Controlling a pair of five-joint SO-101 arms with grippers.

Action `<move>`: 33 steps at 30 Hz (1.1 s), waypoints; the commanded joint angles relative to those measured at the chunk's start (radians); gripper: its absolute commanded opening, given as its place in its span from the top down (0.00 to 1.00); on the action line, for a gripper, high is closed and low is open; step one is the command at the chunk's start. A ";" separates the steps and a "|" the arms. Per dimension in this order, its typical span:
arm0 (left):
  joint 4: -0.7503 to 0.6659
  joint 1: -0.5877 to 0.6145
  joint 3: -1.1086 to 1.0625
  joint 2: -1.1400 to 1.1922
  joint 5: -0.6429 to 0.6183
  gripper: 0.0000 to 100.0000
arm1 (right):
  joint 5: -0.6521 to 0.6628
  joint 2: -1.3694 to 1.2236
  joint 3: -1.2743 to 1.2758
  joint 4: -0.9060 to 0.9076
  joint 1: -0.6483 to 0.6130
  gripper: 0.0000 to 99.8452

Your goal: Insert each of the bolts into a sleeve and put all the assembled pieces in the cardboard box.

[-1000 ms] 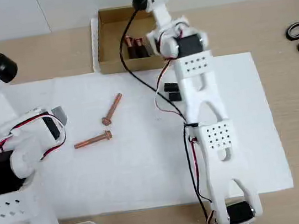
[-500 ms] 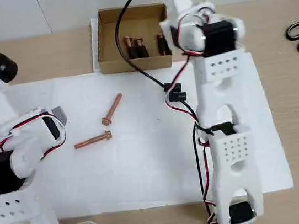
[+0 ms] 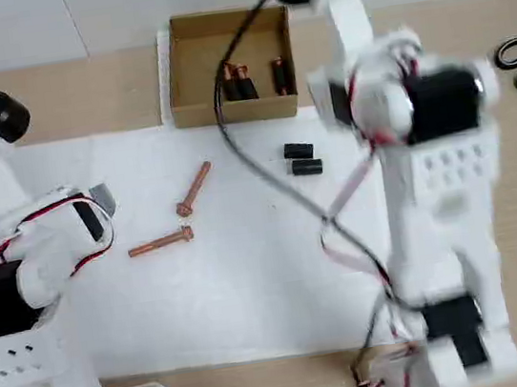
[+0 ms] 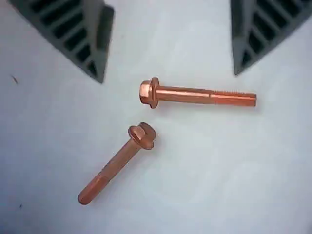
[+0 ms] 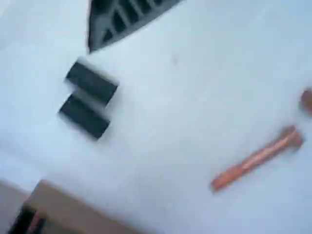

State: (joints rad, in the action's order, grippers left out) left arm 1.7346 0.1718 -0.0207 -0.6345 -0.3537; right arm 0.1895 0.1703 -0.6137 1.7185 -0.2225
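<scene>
Two copper bolts (image 4: 197, 95) (image 4: 117, 163) (flanged heads) lie on white foam (image 4: 219, 185) under the wide-open left gripper (image 4: 168, 70).

Left pincer (image 4: 168, 73) spread wide, empty.

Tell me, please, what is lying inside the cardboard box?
Inside the cardboard box lie assembled pieces, copper bolts in black sleeves: a pair near the middle and one apart. A black cable crosses the pair and covers part of it.
</scene>
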 commanded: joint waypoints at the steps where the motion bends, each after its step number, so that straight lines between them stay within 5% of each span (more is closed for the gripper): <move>1: 0.017 0.002 0.001 -0.015 0.009 0.84 | 0.002 0.283 0.385 -0.058 -0.010 0.84; 10: 0.017 0.002 -0.001 -0.012 0.009 0.84 | 0.009 0.506 1.134 -0.558 0.021 0.84; 15: 0.012 0.002 -0.085 -0.011 0.009 0.84 | 0.104 0.460 1.151 -0.506 -0.001 0.84; 23: -0.003 0.003 -0.145 -0.018 0.009 0.84 | 0.155 0.110 0.715 -0.272 0.024 0.84; 29: -0.003 0.003 -0.145 -0.018 0.009 0.84 | 0.396 -0.335 0.213 -0.004 0.024 0.84; 33: -0.003 0.003 -0.147 -0.018 0.009 0.84 | 0.562 -0.553 0.012 0.012 0.024 0.84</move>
State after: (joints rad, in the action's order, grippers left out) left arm 1.7346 0.1718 -0.1649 -0.6345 -0.3537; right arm 0.6437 -0.2624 -0.4250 1.7001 -0.2025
